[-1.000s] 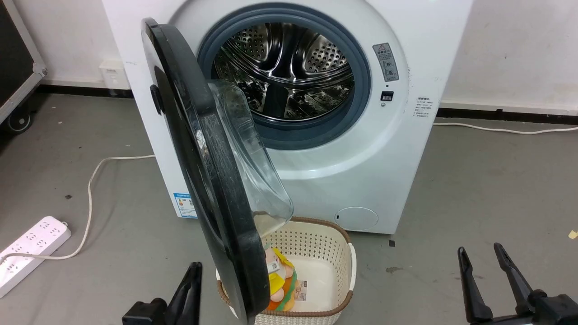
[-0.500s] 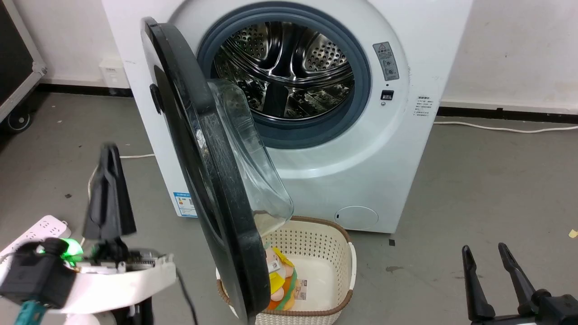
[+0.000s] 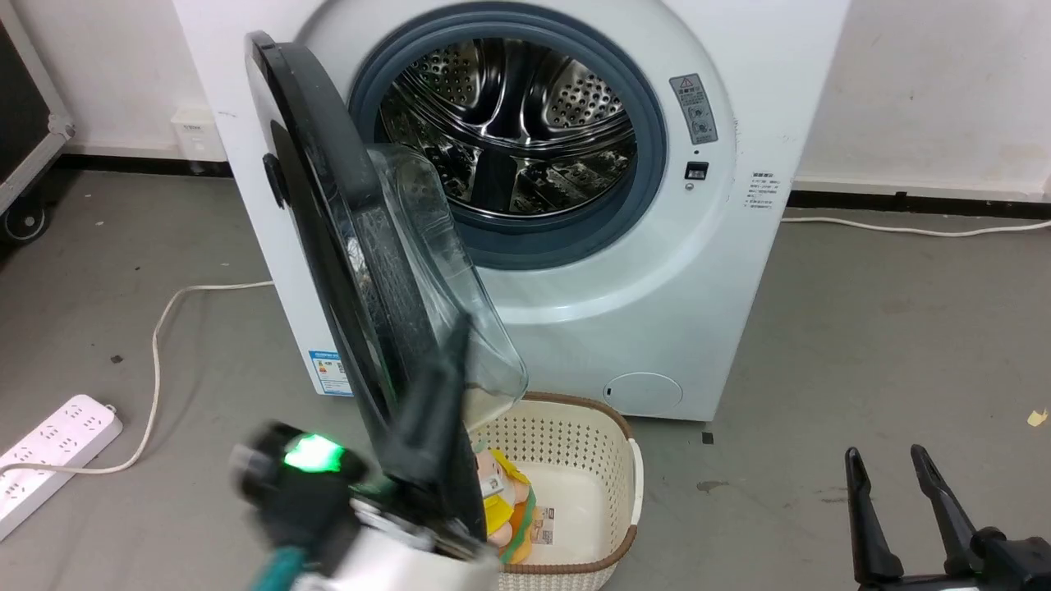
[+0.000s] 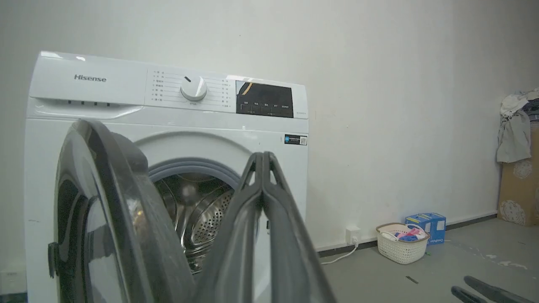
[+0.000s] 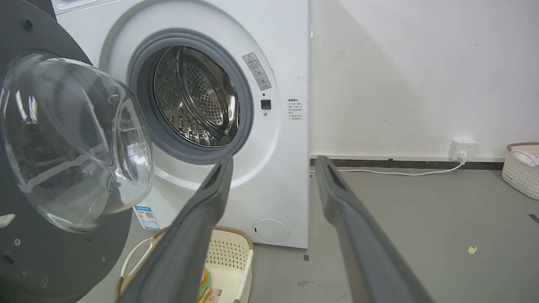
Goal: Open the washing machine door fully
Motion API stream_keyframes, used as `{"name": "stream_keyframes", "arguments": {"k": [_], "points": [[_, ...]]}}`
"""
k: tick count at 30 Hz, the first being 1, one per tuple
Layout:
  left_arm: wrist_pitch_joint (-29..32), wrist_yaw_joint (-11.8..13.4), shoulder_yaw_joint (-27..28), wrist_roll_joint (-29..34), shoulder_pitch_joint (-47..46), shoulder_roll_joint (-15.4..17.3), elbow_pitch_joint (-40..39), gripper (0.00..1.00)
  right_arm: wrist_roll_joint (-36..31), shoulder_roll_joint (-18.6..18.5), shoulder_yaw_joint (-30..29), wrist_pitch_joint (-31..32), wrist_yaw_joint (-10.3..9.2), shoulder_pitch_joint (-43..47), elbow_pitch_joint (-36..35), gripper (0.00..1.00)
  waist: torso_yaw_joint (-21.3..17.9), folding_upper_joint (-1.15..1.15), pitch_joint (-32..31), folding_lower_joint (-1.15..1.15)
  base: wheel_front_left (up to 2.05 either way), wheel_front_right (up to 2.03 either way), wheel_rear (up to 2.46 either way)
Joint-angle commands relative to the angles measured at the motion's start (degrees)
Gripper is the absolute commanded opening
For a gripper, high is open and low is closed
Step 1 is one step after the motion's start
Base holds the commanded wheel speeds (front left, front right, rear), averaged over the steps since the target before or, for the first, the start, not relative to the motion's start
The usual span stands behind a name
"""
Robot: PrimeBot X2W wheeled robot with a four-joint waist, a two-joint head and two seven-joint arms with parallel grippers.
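Note:
The washing machine door (image 3: pixel 328 213), a glossy black disc with a bulging clear glass bowl (image 3: pixel 443 271), stands roughly halfway open, edge-on to me, hinged on the machine's left. It also fills the left of the left wrist view (image 4: pixel 105 202) and of the right wrist view (image 5: pixel 42 252). My left gripper (image 3: pixel 458 336) is motion-blurred and rises in front of the door's lower inner side. Its fingers (image 4: pixel 262 156) are shut with nothing between them. Whether it touches the door I cannot tell. My right gripper (image 3: pixel 895 460) hangs open at the lower right, well away from the door (image 5: pixel 273 164).
A cream perforated basket (image 3: pixel 628 447) with a colourful toy (image 3: pixel 501 501) sits on the floor under the door. A white power strip (image 3: pixel 49 443) and its cable (image 3: pixel 164 328) lie to the left. A second basket (image 4: pixel 400 244) and a blue box (image 4: pixel 425 221) stand by the far wall.
My left arm has risen and moved a little to the right, in front of the door's lower part. The camera shifted slightly. The door stands at the same angle; the right gripper barely moved.

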Motion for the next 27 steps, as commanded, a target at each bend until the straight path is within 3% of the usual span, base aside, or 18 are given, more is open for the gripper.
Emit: {"name": "stream_keyframes", "arguments": {"k": [1, 8, 18, 22, 27], "points": [[1.1, -0.3, -1.9, -0.5, 1.5, 0.2, 2.2, 0.0, 0.4, 0.2, -0.1, -0.2, 0.05, -0.6, 0.2, 1.0, 0.0, 0.0, 0.0, -0.01, 0.0, 0.0, 0.0], [5.8, -0.1, -8.3, -3.4, 4.4, 0.1, 12.8, 0.0, 0.7, 0.2, 0.2, -0.2, 0.05, -0.7, 0.7, 1.0, -0.1, 0.0, -0.2, -0.01, 0.0, 0.0, 0.0], [5.3, 3.1, -6.8, -4.2, 3.1, 0.3, 24.7, 0.0, 1.1, 0.2, 0.7, -0.2, 0.05, -0.6, 1.6, 1.0, 0.9, 0.0, 0.2, -0.01, 0.0, 0.0, 0.0], [3.6, 3.3, -6.3, -4.5, 2.3, 0.4, 27.2, 0.0, 1.2, 0.2, 0.9, -0.2, 0.05, -0.7, 1.8, 1.0, 2.5, 0.0, 0.1, -0.01, 0.0, 0.0, 0.0], [2.8, 3.3, -6.8, -4.8, 2.4, 0.6, 28.9, 0.0, 1.6, 0.2, 1.1, -0.2, 0.05, -0.5, 2.2, 1.0, 7.5, 0.0, -0.9, -0.01, 0.0, 0.0, 0.0]]}}
